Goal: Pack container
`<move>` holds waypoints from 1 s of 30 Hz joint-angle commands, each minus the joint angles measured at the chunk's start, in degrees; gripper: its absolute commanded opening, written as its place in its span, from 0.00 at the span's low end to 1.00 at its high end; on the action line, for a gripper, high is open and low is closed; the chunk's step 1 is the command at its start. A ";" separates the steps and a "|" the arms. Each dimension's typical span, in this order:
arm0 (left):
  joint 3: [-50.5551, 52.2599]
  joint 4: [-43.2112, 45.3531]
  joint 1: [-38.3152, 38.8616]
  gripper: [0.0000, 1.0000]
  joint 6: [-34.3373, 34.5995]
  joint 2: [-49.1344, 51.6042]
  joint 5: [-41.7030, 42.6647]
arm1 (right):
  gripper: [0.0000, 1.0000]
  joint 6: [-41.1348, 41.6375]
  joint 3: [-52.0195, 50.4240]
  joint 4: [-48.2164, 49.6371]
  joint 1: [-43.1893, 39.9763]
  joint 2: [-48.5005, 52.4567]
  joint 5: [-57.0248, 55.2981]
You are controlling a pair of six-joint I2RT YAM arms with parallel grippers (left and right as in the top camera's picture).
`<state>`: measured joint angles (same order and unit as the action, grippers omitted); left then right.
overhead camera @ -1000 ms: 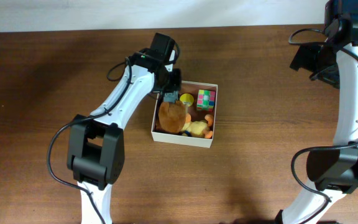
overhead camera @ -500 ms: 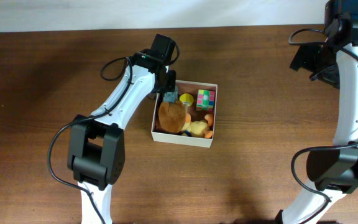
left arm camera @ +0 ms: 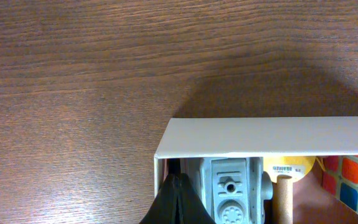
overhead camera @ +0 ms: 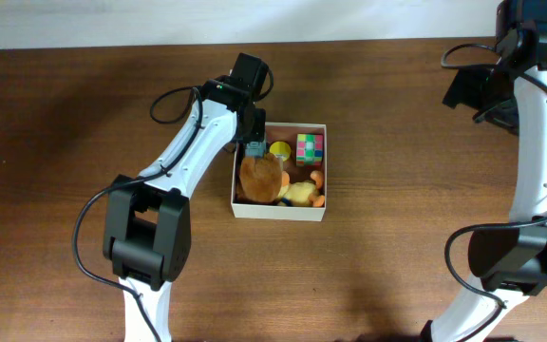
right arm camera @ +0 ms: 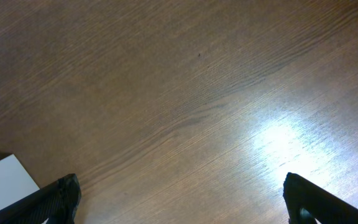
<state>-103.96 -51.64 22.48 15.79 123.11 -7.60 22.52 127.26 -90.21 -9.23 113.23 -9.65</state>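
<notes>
— Where does the overhead camera sit?
— High above the table [overhead camera: 65, 142], facing straight down, far enough to take in the whole container [overhead camera: 279, 211].
— And the left wrist one?
— Very near, looking down on that container's white corner wall and the wood beyond it; both views share this corner.
— The right wrist?
— Farther from the surface, angled onto bare wood, with the right gripper [right arm camera: 179, 186]'s fingers [right arm camera: 58, 194] at the bottom corners; it shares tabletop with the overhead.
</notes>
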 commanded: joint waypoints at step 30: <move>-4.20 -12.70 -0.20 0.99 -0.90 -23.47 -4.68 | 0.99 0.70 -0.31 0.00 -0.15 0.39 -0.92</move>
<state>-106.76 -63.92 22.46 15.16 105.23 -10.85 22.50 127.26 -90.21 -9.23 113.23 -9.65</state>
